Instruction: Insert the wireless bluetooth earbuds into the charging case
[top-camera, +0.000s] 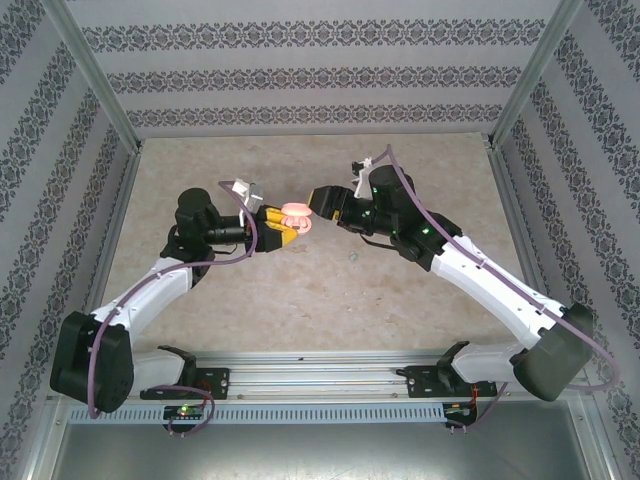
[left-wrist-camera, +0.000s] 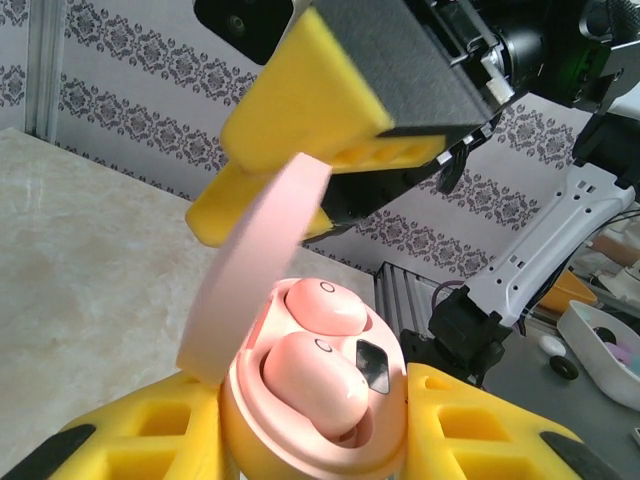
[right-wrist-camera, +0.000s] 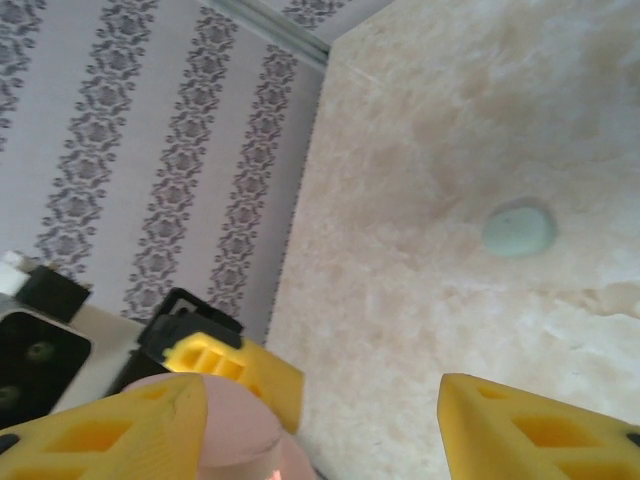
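Within the left gripper's (left-wrist-camera: 315, 440) open case (left-wrist-camera: 245, 395), two pink earbuds (left-wrist-camera: 315, 385) lie crosswise.

Pink case (left-wrist-camera: 300, 410): base cut off by the bottom edge of the left wrist view, flanks buried between the left gripper (left-wrist-camera: 315, 435) fingers (left-wrist-camera: 480, 425), and the front pink earbud (left-wrist-camera: 312, 385) covers the lower part of the rear earbud (left-wrist-camera: 325, 305). Right wrist view: right gripper (right-wrist-camera: 322, 410) fingers (right-wrist-camera: 540, 430) clipped at the bottom edge, case base mostly out of frame. Pale green blob (top-camera: 352, 257) near the table's (top-camera: 300, 320) middle is too small from the top camera to call bud or case.
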